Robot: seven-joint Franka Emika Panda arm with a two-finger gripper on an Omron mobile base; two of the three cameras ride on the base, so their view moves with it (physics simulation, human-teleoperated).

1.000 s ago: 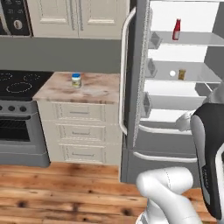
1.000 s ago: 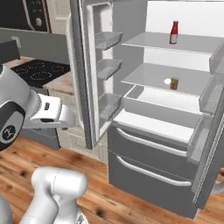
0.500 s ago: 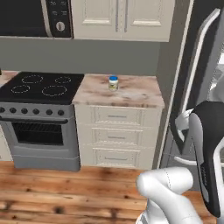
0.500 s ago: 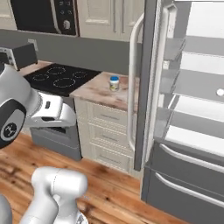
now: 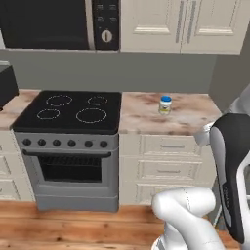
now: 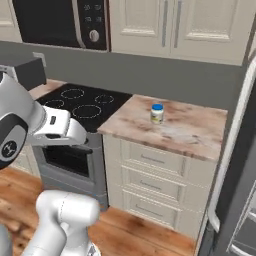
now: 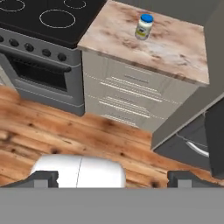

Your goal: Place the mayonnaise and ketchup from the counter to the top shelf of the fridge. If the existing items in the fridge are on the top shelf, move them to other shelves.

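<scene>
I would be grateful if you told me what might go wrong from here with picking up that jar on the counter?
The mayonnaise jar is small and stands alone on the counter, so a misaligned approach by the open gripper could tip it. The fridge door hangs beside the counter and might obstruct the arm's swing.

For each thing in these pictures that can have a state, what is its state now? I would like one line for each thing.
Small white mayonnaise jar with blue lid: upright on the marble counter, lid on, untouched.
Black stovetop: nothing stands on its burners.
Grey oven door: closed.
Cream drawers under the counter: closed.
Cream upper cabinets: closed.
Gripper: fingers wide open, holding nothing.
</scene>
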